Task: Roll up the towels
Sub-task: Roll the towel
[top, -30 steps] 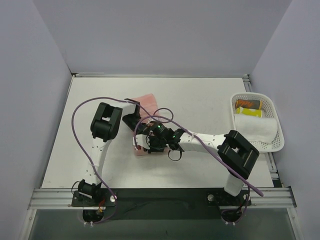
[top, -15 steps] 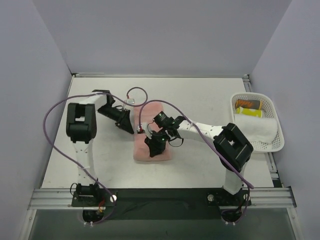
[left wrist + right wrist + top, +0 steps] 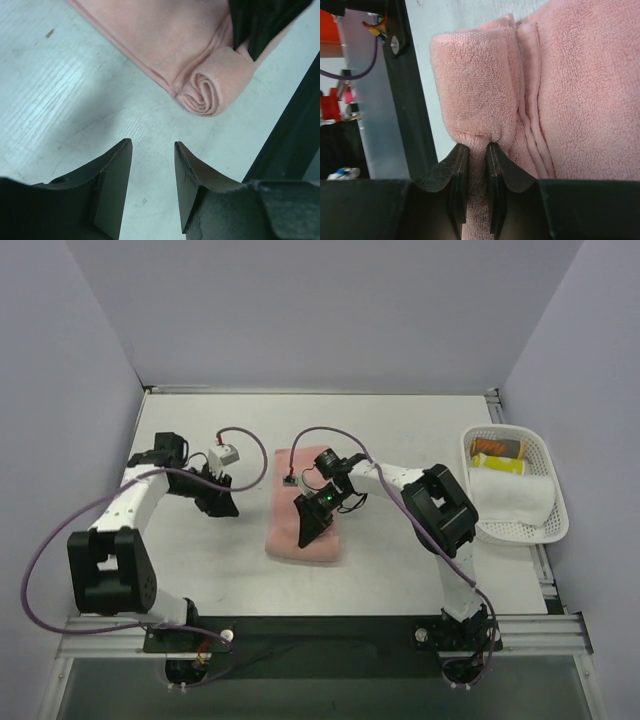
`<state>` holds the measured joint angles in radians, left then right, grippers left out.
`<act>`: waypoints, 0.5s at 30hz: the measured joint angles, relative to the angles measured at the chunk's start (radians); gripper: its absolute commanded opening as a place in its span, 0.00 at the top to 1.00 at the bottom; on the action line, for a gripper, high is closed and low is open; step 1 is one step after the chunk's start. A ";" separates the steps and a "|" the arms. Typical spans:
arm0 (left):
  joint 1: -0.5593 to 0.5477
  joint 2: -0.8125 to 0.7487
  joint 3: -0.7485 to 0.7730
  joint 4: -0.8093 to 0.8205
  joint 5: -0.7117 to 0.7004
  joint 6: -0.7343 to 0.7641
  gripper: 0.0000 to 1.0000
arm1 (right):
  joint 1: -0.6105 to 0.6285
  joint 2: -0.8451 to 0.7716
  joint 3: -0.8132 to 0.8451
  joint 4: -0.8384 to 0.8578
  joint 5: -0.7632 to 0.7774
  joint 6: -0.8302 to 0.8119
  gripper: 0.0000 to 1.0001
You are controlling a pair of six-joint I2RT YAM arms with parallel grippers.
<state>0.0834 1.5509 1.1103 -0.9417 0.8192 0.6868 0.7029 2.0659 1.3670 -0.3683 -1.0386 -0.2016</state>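
**Q:** Top view: where do we find the task's things?

**A:** The pink towel [image 3: 283, 530] lies lengthwise at the middle of the table [image 3: 400, 430], its near end thickened into a partial roll. The white towel [image 3: 515, 495] sits in the basket [image 3: 500, 430] at the right edge. We judge it already rolled and put away. The right gripper [image 3: 305, 535] reaches across onto the pink towel, and the left gripper [image 3: 225, 506] is just left of it, apart from the cloth.

**Q:** Left wrist view: why is that gripper placed there?

**A:** We see the left gripper [image 3: 152, 147] with its fingers spread and empty over bare table. The roll's spiral end faces it. We read this as a move in progress, to steady or take that end. The right gripper [image 3: 260, 25] shows dark above the roll.

**Q:** Right wrist view: how is the pink towel [image 3: 580, 90] held?

**A:** The right gripper [image 3: 475, 150] has its fingers drawn nearly together, pinching a pucker of terry at the side of the roll. The flat, unrolled length runs off to the right. We take the pinch as a way to keep the turns from springing loose. The roll is only begun, since most of the cloth remains flat.
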 measured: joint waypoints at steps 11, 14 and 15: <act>-0.518 -0.335 -0.280 0.245 -0.222 0.084 0.39 | -0.058 0.140 0.100 -0.097 -0.165 0.026 1.00; -0.649 -0.341 -0.338 0.329 -0.300 0.093 0.39 | -0.063 0.179 0.137 -0.134 -0.193 0.032 1.00; -0.686 -0.341 -0.353 0.354 -0.324 0.096 0.38 | -0.064 0.190 0.149 -0.145 -0.199 0.035 1.00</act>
<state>-0.6022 1.2095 0.7570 -0.5877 0.4953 0.7826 0.6388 2.2555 1.5158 -0.5133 -1.2377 -0.1665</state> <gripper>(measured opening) 0.613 0.162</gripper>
